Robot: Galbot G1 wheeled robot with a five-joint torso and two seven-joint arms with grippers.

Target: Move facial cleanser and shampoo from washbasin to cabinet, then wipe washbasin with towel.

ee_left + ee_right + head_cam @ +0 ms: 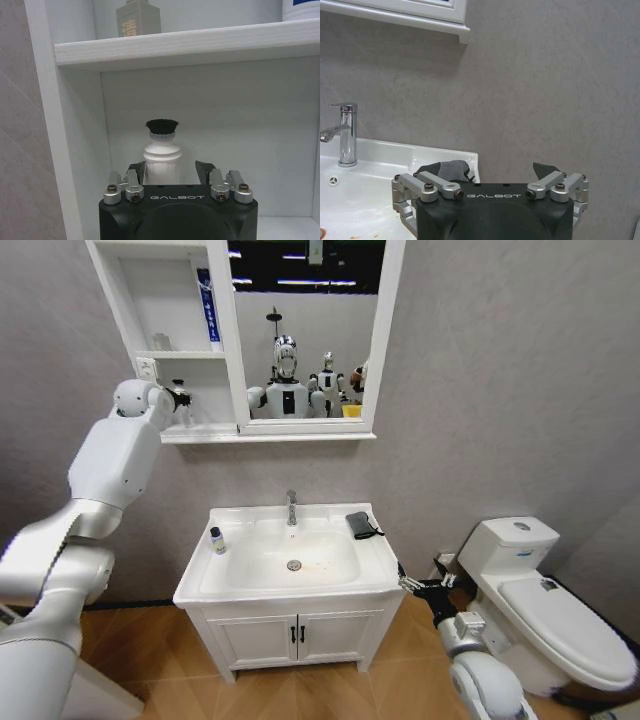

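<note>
Reaching up into the cabinet (160, 300), the left gripper (180, 397) sits at the lowest of the three open shelves. In the left wrist view a white bottle with a black cap (162, 152) stands upright straight ahead of the left gripper (170, 172), between its two fingers, long axis vertical. The fingers look spread slightly wider than the bottle's body; whether either pad is touching it I cannot tell, so this reads as a bottle set on the shelf with the grip let go or nearly so. On the shelf above the claw stands a squat grey bottle (138, 19).

Further right and well below that claw, a small dark-capped bottle (217, 540) stands upright on the left rim of the washbasin (290, 590), on the left arm's side, so by my judgement that arm is the nearer one for it.

The chrome tap (291, 507) is at the back centre. The towel (362, 525) lies flat on the basin's right rear corner. The right gripper (410, 583) hangs low off the basin's right front edge, fingers wide apart and holding nothing; the towel (444, 170) lies ahead of the right gripper (492, 182) and slightly toward the tap, near, making this the closer arm for wiping.
</note>
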